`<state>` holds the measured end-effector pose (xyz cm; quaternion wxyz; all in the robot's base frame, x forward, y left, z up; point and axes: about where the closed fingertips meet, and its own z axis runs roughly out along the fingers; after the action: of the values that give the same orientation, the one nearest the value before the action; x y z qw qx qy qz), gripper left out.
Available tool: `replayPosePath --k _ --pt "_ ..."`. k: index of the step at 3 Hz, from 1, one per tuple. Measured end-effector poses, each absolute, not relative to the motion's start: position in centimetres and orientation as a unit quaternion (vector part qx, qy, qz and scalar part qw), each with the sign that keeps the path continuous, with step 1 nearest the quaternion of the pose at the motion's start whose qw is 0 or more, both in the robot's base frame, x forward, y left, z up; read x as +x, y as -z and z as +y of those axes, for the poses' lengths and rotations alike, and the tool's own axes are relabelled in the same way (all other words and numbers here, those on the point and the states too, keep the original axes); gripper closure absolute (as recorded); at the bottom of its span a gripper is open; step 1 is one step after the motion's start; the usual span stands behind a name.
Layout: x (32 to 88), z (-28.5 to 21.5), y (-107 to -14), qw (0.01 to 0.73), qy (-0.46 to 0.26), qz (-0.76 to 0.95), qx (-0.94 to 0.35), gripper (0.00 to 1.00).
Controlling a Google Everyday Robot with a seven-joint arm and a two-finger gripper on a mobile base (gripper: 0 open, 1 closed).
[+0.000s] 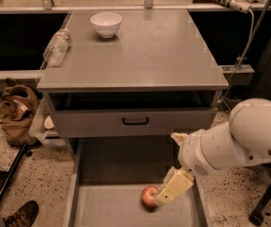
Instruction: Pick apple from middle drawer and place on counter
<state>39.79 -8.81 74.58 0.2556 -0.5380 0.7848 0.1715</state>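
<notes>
Apple (pixel 148 196) and claw (pixel 161 198) meet on the bare floor of the open middle drawer (pixel 109 207). The claw presses against the fruit's right side, but it is open, not clenched. For a good grasp it should centre on the apple before closing, then lift straight up, clear of the drawer front (pixel 135 122) above, toward the table (pixel 140 56). A white bowl (pixel 106 23) and a bottle (pixel 56 46) occupy its far-left part, so the open right side looks safest.
</notes>
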Motion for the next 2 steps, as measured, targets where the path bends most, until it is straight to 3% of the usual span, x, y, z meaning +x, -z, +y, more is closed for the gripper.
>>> replayPosePath --k 2 --pt "39.54 -8.14 -70.11 0.248 -0.2 0.789 -0.525 0.0"
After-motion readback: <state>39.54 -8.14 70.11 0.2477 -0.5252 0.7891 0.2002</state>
